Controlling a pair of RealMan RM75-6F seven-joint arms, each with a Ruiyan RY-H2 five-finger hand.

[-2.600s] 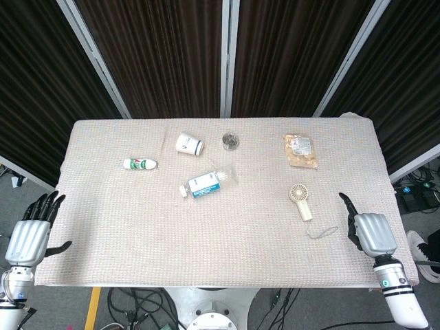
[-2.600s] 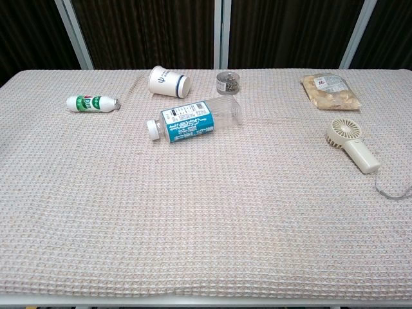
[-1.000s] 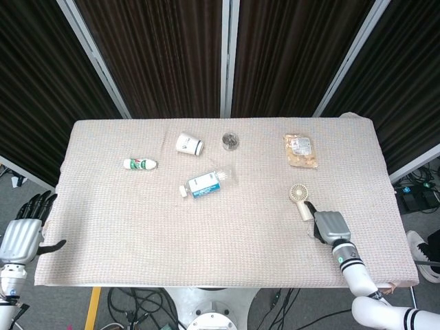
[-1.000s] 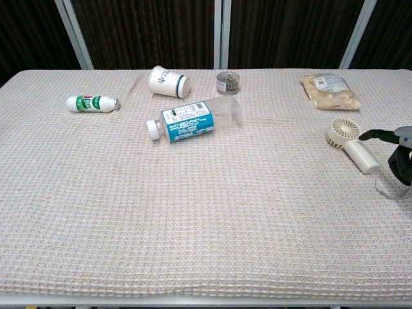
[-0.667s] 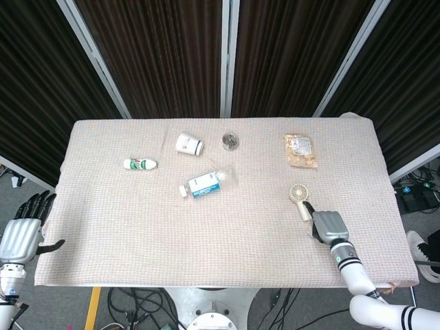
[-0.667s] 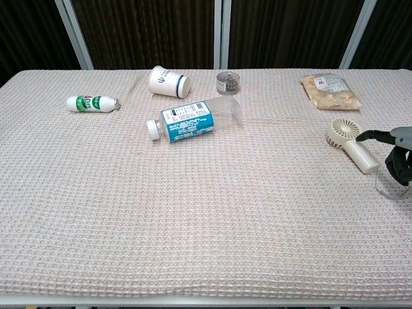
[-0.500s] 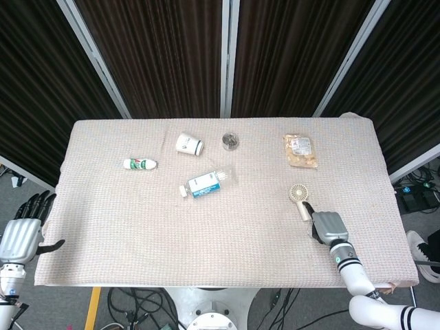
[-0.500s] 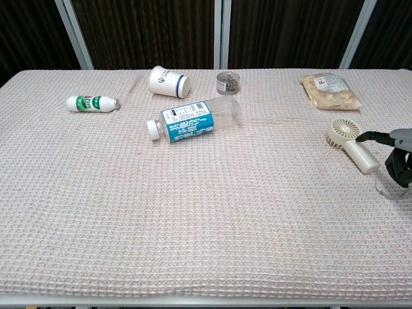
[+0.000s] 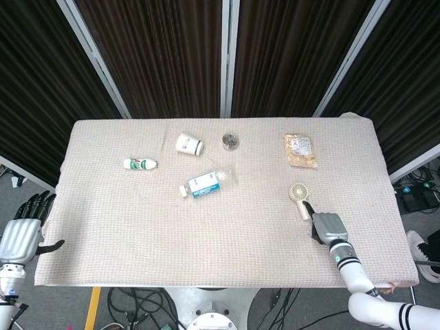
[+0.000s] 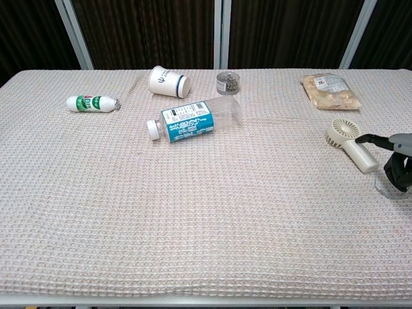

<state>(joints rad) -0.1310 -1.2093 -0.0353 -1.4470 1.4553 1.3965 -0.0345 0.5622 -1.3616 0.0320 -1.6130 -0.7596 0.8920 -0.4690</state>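
Observation:
A cream hand-held fan (image 9: 300, 199) (image 10: 351, 143) lies flat at the right of the cloth-covered table (image 9: 137, 227), handle pointing toward the front right. My right hand (image 9: 326, 225) (image 10: 397, 156) sits just past the handle's end, fingers curled, holding nothing; its thumb reaches the handle's tip, and I cannot tell if it touches. The fan's thin strap (image 10: 386, 187) loops under the hand. My left hand (image 9: 24, 234) hangs off the table's front left corner, fingers spread and empty; the chest view does not show it.
A clear bottle with a blue label (image 9: 206, 183) (image 10: 193, 120) lies on its side mid-table. Behind it are a tipped paper cup (image 9: 188, 144), a small round jar (image 9: 230, 141), a green-and-white tube (image 9: 140, 163) and a snack bag (image 9: 300, 150).
My right hand came in from the table's right edge to the fan's handle and has crept slightly closer in the last second. The left hand sank a little.

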